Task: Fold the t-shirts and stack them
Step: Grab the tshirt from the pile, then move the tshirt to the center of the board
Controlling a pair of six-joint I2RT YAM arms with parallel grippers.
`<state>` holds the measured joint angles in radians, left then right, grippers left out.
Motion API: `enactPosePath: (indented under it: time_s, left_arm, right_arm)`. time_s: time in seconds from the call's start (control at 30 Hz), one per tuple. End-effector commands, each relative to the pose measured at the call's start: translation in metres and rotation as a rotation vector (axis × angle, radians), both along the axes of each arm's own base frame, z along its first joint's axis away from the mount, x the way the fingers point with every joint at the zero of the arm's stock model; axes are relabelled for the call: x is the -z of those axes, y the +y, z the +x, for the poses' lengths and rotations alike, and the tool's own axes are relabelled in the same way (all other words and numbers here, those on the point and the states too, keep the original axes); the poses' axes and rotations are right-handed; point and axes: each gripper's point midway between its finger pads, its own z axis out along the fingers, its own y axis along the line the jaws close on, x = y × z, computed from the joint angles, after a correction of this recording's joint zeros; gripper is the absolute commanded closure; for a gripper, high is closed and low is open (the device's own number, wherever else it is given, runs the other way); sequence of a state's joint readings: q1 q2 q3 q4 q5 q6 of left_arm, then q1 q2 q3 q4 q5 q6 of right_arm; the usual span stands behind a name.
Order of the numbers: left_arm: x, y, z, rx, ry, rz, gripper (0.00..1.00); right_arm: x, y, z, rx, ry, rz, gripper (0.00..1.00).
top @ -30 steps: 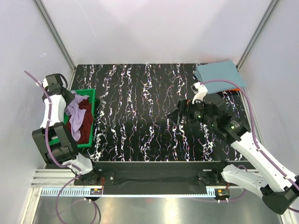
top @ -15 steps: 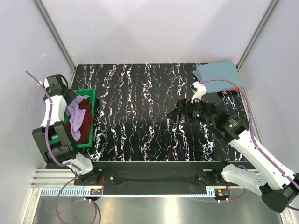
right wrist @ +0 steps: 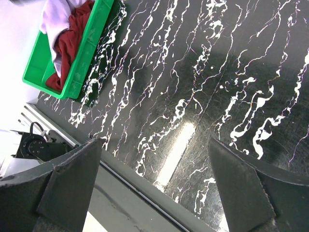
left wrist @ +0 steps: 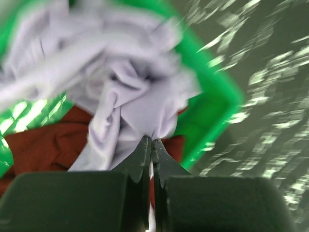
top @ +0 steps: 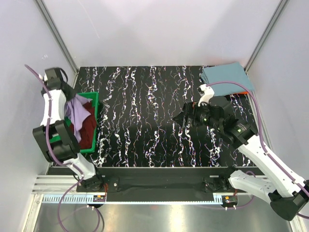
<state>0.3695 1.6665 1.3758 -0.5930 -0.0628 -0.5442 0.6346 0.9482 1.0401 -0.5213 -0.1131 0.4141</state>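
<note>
One of the three shirts looks done. The teal-blue shirt (top: pixel 226 76) lies as a flat folded rectangle at about 1 o'clock on the table (top: pixel 145 111), in the far right corner. The other two are unfolded and sit in the green tray (top: pixel 96 116) at 9 o'clock. The lavender shirt (left wrist: pixel 140 96) is bunched on top, with the maroon shirt (top: pixel 86 131) crumpled beneath it.

The left gripper (left wrist: pixel 152 141) has its jaws pressed together on a fold of the lavender cloth, which hangs from it over the tray. My judgement is that this shirt is only being taken out. Spreading it, folding it and stacking it are all left to do, and then the same for the maroon one.

The right gripper (right wrist: pixel 154 145) hovers over bare table just right of the middle, its fingers spread wide with nothing between them.

The left wrist view is smeared with blur, so the exact part of the shirt being pinched cannot be made out. In the overhead view the left arm and the cloth hide that gripper's fingers. Most of the maroon shirt is covered, and I cannot tell whether the two shirts are tangled together. The underside of the teal-blue fold is unseen.
</note>
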Motion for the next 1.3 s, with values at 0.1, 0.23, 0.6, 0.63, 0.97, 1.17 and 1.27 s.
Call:
enactPosePath:
  time_s: [0.1,0.23,0.6,0.63,0.97,1.17,1.27]
  left_arm:
    - [-0.220,-0.039,0.006,0.101,-0.427,0.195,1.00]
    - [-0.291,-0.094,-0.004,0.234,-0.643,0.169,1.00]
    - [-0.336,-0.387,-0.099,1.174,-0.873,-0.384,1.00]
    - [-0.315,-0.404,-0.107,1.217,-0.820,-0.410,1.00]
    - [-0.087,-0.424,-0.163,1.095,-0.370,-0.555,0.54]
    - [-0.055,-0.308,-0.099,0.764,-0.193,-0.213,0.36]
    - [-0.047,-0.258,-0.074,0.622,-0.151,-0.145,0.35]
  right_arm:
    - [-0.022,0.003,0.008,0.013,-0.043,0.014,0.00]
    - [-0.019,0.003,0.013,0.042,-0.026,0.012,0.00]
    - [-0.039,-0.013,0.015,0.152,-0.020,0.036,0.00]
    - [-0.045,-0.017,0.014,0.168,-0.035,0.042,0.00]
    - [-0.039,-0.031,0.029,0.284,-0.006,-0.010,0.00]
    - [-0.010,-0.003,0.086,0.246,-0.004,-0.098,0.04]
    - [0.009,0.019,0.131,0.166,0.034,-0.050,0.16]
